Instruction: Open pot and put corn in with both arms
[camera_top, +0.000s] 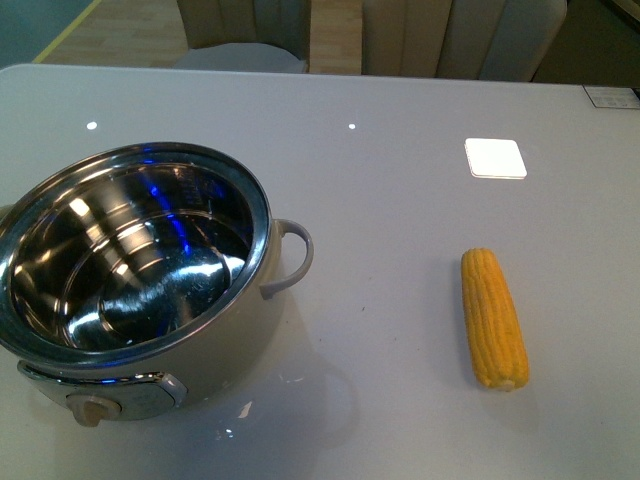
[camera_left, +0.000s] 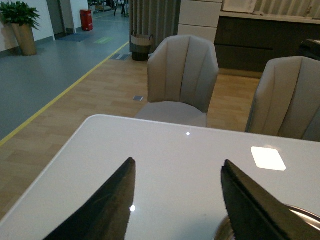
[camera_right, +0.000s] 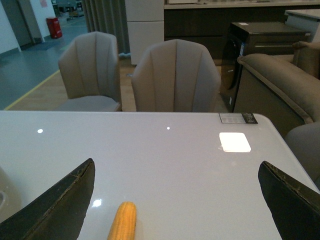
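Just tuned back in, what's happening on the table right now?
Nothing is being held yet. The pot stands open and empty on the table, with no lid in sight. The corn lies apart to its right. The left tool and the right tool are both open above the table.

Lidless pot (camera_top: 140, 270) at eight o'clock on grey table (camera_top: 400, 200), loop handle toward three, knob panel toward six, corn (camera_top: 493, 318) well apart at four o'clock

A glossy grey table (camera_top: 400, 110) reflects ceiling lights; beige chairs (camera_top: 250, 25) stand at twelve o'clock on wood flooring (camera_top: 120, 30).
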